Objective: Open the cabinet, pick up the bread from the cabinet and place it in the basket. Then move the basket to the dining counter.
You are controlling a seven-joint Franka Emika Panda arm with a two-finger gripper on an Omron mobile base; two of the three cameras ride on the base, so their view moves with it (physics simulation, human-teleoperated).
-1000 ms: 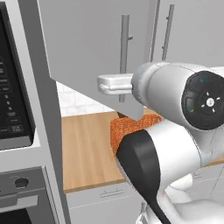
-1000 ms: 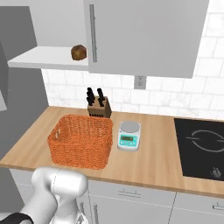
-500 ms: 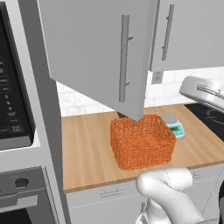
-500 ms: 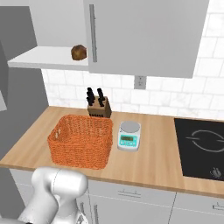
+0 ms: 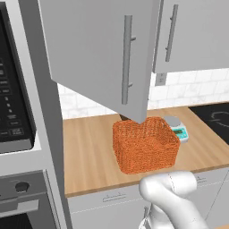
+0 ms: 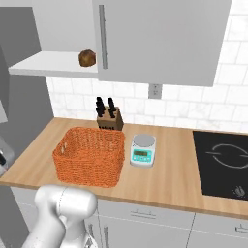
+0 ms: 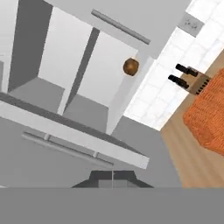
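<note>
Gripper (image 7: pixel 112 177) closed and empty at the hand view's bottom edge; bread (image 7: pixel 131 66) well beyond it on the white shelf (image 7: pixel 131 83), cabinet door (image 7: pixel 65 131) swung open between. Left base view: open door hangs above the orange basket (image 5: pixel 144 144) on the worktop (image 5: pixel 89 152). Right base view: bread sits on the shelf, above the basket and knife block (image 6: pixel 109 117).

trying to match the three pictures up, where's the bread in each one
Left base view: not in it; the swung-open cabinet door stands in front of the shelf.
Right base view: the bread sits upper left, on the white shelf, beside the door handle.
Hand view: the bread is upper centre, on the same shelf; this picture is rolled.
Shared landmark: the orange basket on the wooden counter.
</note>
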